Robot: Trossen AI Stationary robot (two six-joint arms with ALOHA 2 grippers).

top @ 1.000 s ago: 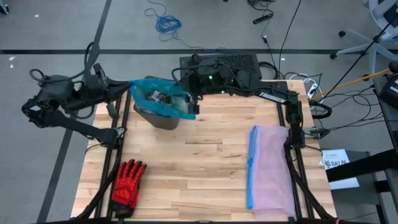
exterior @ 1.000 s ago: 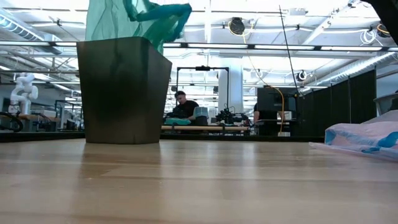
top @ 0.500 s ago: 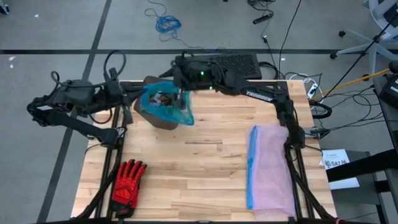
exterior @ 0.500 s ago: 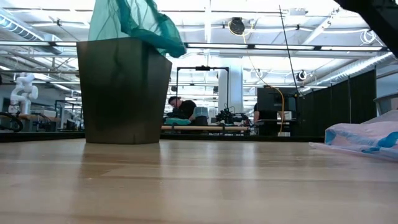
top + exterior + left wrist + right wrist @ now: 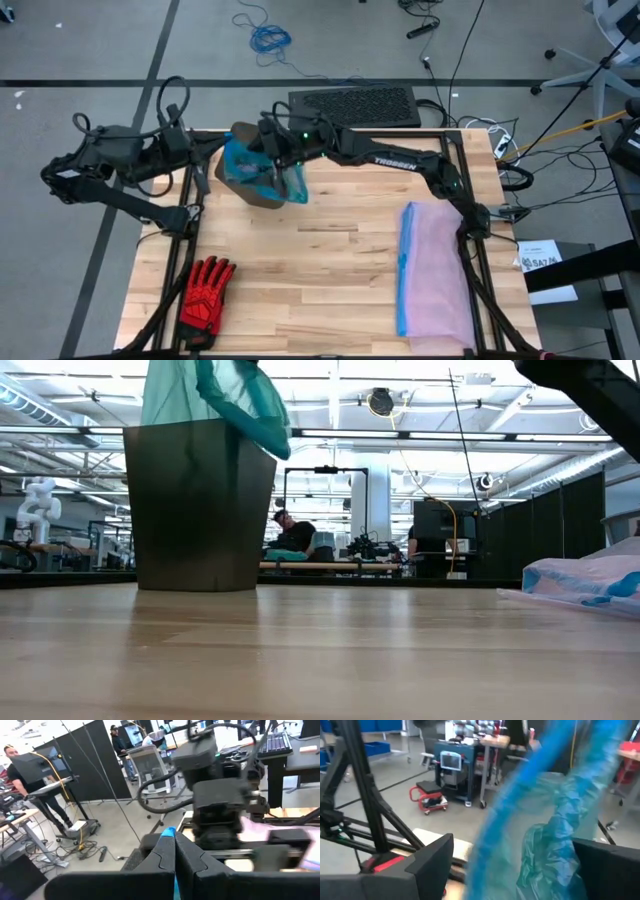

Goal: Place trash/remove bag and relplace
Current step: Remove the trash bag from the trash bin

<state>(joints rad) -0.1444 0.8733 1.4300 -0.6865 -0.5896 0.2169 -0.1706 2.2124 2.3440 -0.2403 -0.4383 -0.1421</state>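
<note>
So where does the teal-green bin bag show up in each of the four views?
High view: teal-green bag over the dark bin, table's far left.
Low view: bunched above the bin's rim, upper left.
Left wrist view: a teal sliver between the shut fingers.
Right wrist view: fills the middle, between the open fingers.
Shared landmark in the high and low views: the dark bin.

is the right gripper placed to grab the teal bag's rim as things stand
Probably yes: the right gripper is open directly over the bin, with the teal bag bunched between its fingers and nothing blocking.
</note>
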